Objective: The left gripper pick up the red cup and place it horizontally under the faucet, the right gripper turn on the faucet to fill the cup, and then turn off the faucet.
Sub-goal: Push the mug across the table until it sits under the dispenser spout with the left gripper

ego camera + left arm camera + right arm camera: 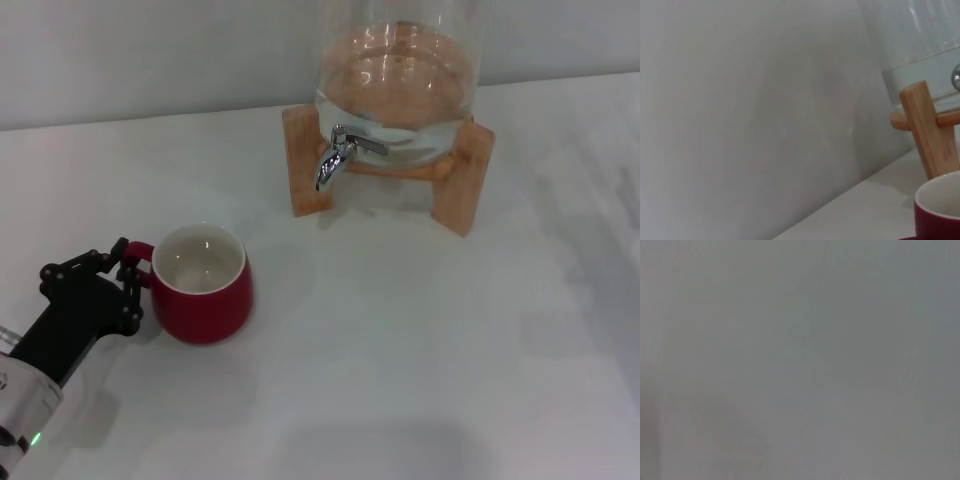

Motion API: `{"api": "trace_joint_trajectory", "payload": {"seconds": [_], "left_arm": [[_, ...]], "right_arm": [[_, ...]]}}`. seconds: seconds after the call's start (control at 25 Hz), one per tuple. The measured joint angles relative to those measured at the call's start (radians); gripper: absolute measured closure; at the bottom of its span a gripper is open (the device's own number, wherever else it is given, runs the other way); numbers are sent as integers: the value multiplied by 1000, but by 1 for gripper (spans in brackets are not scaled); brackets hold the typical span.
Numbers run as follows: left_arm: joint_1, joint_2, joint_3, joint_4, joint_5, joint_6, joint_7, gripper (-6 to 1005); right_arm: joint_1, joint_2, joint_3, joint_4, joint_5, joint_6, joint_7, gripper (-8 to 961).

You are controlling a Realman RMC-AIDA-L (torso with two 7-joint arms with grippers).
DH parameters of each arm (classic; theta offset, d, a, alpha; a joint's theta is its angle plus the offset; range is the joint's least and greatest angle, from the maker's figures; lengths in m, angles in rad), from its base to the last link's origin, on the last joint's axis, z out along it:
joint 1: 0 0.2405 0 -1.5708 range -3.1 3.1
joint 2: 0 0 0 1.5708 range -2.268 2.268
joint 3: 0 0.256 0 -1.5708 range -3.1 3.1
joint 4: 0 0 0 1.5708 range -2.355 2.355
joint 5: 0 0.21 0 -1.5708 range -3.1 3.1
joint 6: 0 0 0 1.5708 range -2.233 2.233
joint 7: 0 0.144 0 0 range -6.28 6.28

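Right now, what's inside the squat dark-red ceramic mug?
Nothing visible: the squat dark-red ceramic mug shows only its bare white interior, no liquid. Its handle is partly covered by the black two-fingered left gripper.

You see red cup (201,285) upright on table (420,360), near left. Left gripper (128,280) just left of cup, at its handle. Glass dispenser (398,70) on wooden stand (455,185) sits far, right of centre; faucet (340,155) on its near-left side, well apart from cup.
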Motion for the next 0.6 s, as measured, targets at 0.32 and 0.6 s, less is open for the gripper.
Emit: {"api": "trace_joint_trajectory", "payload": {"seconds": [0.32, 0.6], "left_arm": [[-22, 1, 7, 1, 0, 0, -13, 906], [-74, 3, 7, -9, 0, -12, -50, 906]], "right_arm": [[-1, 0, 0, 0, 0, 0, 0, 230], [1, 0, 0, 0, 0, 0, 0, 230]]}}
